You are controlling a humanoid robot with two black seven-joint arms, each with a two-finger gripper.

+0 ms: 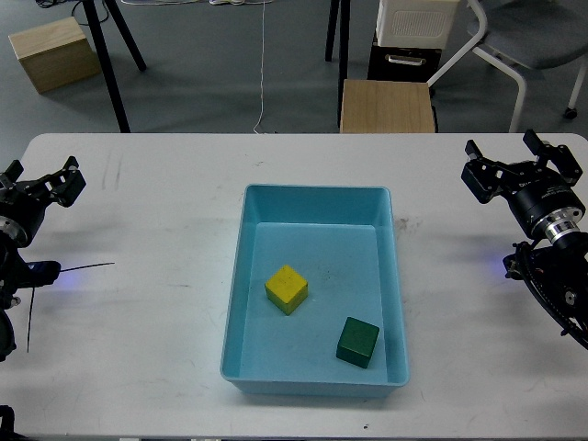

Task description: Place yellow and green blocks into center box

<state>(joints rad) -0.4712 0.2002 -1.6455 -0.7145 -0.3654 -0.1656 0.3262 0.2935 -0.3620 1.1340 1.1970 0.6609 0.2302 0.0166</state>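
Both blocks sat inside the teal box on the bench (yellow block, green block), left gripper and right gripper fingers spread apart, holding nothing

The left gripper is partly cut by the frame's edge; the chair runs off the top.
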